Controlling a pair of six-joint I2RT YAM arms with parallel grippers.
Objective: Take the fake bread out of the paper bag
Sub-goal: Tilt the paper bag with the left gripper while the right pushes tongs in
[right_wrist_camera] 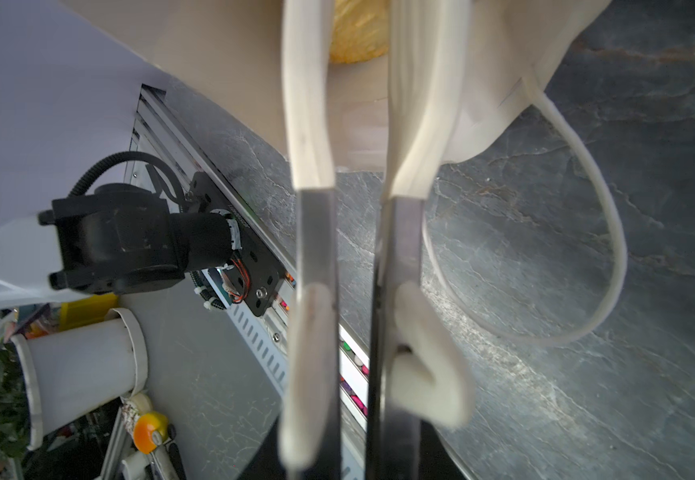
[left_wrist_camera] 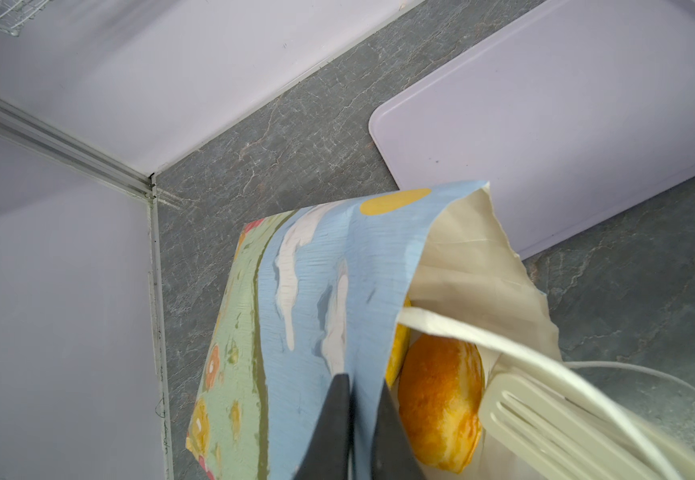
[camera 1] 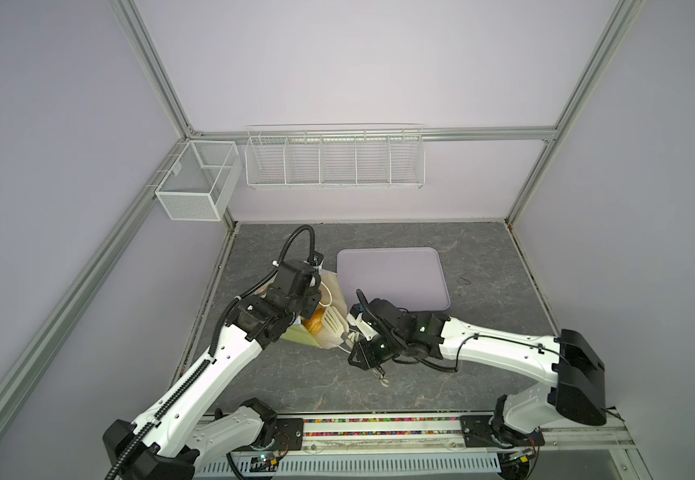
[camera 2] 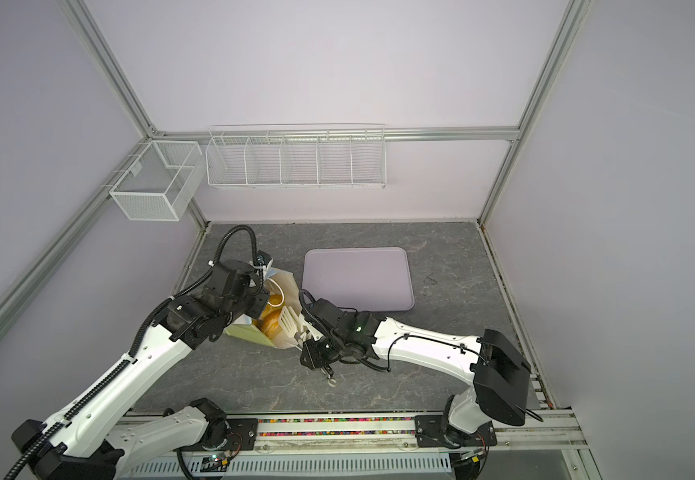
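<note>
The paper bag [left_wrist_camera: 308,291] lies tilted on the table with its mouth toward the right arm; its green side [camera 1: 300,334] [camera 2: 237,330] shows in both top views. My left gripper [left_wrist_camera: 364,380] is shut on the rim of its blue printed face. Orange fake bread [left_wrist_camera: 441,407] [camera 1: 314,328] [camera 2: 271,320] lies inside on the white lining. My right gripper [right_wrist_camera: 354,419] holds white-tipped tongs [right_wrist_camera: 308,257]. The slotted tong heads [left_wrist_camera: 545,415] [camera 1: 331,326] reach into the bag mouth, parted, with a bread [right_wrist_camera: 358,33] beyond them. A white cord handle [right_wrist_camera: 611,249] loops onto the table.
A flat lavender tray [camera 1: 393,282] [camera 2: 358,278] [left_wrist_camera: 566,124] lies just behind the bag and the right wrist. A white wire rack [camera 1: 333,158] hangs on the back wall and a mesh box [camera 1: 198,180] on the left wall. The arms' rail [camera 1: 379,428] runs along the front edge.
</note>
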